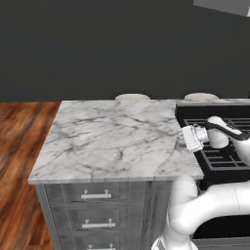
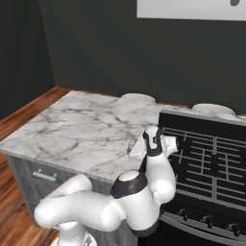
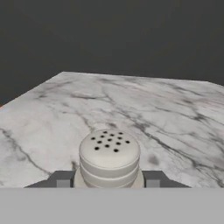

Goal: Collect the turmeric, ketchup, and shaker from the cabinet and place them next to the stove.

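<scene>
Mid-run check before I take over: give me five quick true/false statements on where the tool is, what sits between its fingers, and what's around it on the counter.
1. The shaker sits between the tool's fingers. True.
2. The shaker's top has no holes. False: the hand view shows a cluster of dark holes on its rounded top.
3. The tool is over the marble counter, close to the stove. True.
4. The stove lies to the left of the counter in the left base view. False: it lies at the counter's right end.
5. A ketchup bottle stands on the marble. False: no bottle is seen on the marble in any view.
</scene>
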You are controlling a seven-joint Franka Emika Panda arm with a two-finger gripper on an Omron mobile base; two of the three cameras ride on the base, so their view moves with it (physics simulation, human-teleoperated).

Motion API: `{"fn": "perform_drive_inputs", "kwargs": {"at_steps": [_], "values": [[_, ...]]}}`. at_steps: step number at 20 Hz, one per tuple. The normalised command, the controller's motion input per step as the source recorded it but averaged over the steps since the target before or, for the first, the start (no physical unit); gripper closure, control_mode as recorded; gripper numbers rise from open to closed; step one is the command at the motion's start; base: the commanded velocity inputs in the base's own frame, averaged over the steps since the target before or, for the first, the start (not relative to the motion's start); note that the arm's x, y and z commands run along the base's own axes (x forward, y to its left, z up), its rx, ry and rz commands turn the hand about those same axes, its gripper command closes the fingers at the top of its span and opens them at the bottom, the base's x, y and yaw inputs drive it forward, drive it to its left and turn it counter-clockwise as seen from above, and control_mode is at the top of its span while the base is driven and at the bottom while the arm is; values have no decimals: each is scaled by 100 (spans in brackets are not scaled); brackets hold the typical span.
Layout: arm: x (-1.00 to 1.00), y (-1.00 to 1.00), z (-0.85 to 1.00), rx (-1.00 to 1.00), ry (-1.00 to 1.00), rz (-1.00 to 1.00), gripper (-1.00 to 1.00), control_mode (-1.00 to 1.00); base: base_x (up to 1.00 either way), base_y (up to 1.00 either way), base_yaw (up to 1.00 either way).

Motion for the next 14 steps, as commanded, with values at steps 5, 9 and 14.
{"fn": "perform_drive_inputs", "kwargs": {"at_steps": [5, 9, 14], "values": [[0, 0, -4, 0, 0, 0, -100, -100, 0, 0, 0], [0, 0, 2, 0, 0, 0, -100, -100, 0, 0, 0], [-1, 0, 23, 0, 0, 0, -100, -100, 0, 0, 0]]}}
